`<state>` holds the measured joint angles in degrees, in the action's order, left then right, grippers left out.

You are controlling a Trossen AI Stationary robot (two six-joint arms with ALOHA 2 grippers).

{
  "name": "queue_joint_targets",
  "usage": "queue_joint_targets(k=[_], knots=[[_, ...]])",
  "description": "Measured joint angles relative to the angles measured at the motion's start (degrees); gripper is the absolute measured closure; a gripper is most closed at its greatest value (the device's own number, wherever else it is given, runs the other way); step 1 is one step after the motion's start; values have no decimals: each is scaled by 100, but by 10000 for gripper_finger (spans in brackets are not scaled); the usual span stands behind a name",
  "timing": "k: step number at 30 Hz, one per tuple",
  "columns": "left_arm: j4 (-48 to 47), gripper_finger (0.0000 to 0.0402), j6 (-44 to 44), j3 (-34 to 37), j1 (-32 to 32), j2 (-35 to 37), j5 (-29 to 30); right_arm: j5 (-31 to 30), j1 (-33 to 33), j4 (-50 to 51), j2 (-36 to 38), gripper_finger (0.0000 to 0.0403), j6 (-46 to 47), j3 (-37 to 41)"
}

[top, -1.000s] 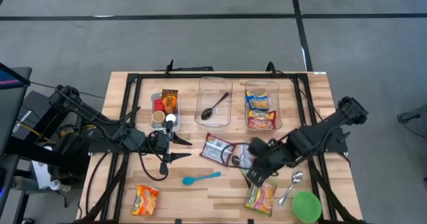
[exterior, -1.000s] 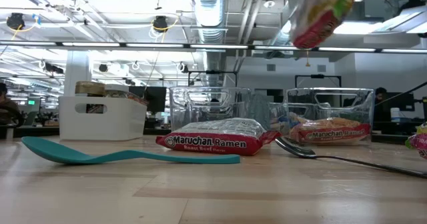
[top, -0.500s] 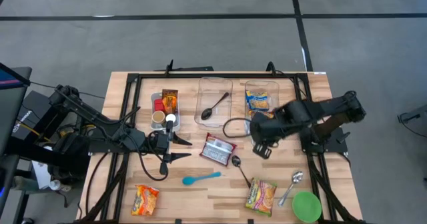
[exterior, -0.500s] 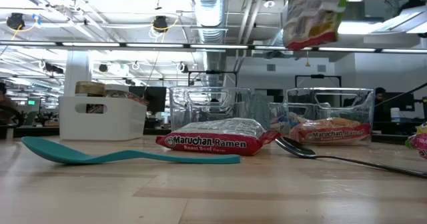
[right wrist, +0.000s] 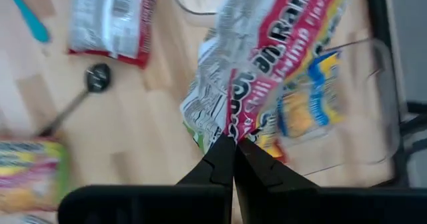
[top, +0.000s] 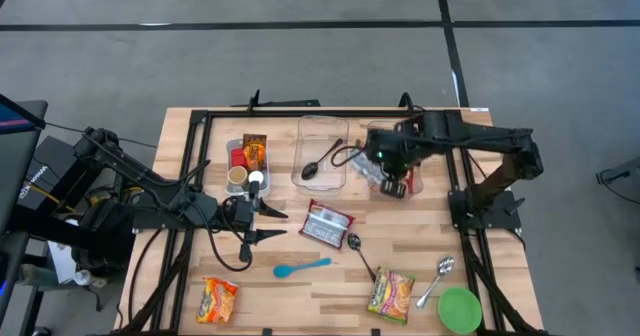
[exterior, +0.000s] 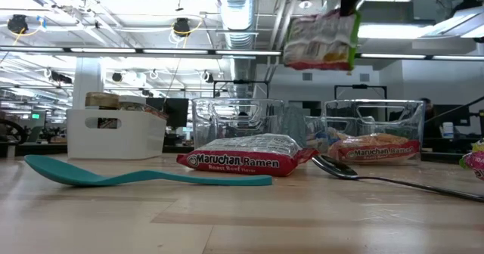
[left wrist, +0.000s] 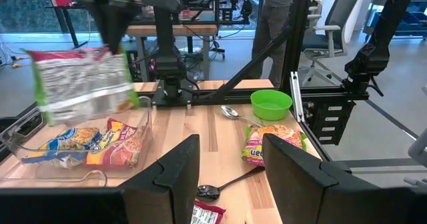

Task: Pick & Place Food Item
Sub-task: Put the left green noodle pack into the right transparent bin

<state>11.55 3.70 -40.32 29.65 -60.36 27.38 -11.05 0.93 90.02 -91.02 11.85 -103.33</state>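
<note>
My right gripper (top: 388,166) is shut on a ramen packet (exterior: 321,41) and holds it in the air over the right clear bin (top: 410,136) at the table's far side. The left wrist view shows the packet (left wrist: 80,84) above that bin (left wrist: 20,134), which holds other ramen packets. A second ramen packet (top: 327,223) lies flat mid-table. My left gripper (top: 264,223) waits open left of centre, with nothing between its fingers (left wrist: 173,177). My right gripper pinches the packet's edge (right wrist: 230,132) between its two shut fingers (right wrist: 217,164). The fingers come from above, pointing steeply down. The packet hangs below them by its upper corner (exterior: 344,16), clear of the bin and the table.
A middle clear bin (top: 322,131) holds a black spoon; a white bin (top: 232,146) holds small items. On the near half lie a teal spoon (top: 302,267), a dark spoon (top: 360,256), two colourful packets (top: 391,294) (top: 217,300), a silver spoon (top: 436,281) and a green bowl (top: 459,309).
My right gripper has swung from the table's near right part toward the far edge and a little up, rolling as it went, and stands over the right clear bin. The packet has travelled with it, hanging below the fingers and turning about.
</note>
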Motion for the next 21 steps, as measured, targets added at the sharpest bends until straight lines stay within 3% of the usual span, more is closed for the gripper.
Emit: queue_joint_targets(k=[7, 16, 21], knots=[[2, 243, 0, 0, -155, 0, -3, -575, 1140, -1, 0, 403, -1968, 0], [4, 243, 0, 0, -527, 0, 0, -323, 2975, 0, 0, 403, -3745, 0], [4, 243, 0, 2, -721, 0, -1, -53, 3631, 0, -2, 403, -4417, 0]])
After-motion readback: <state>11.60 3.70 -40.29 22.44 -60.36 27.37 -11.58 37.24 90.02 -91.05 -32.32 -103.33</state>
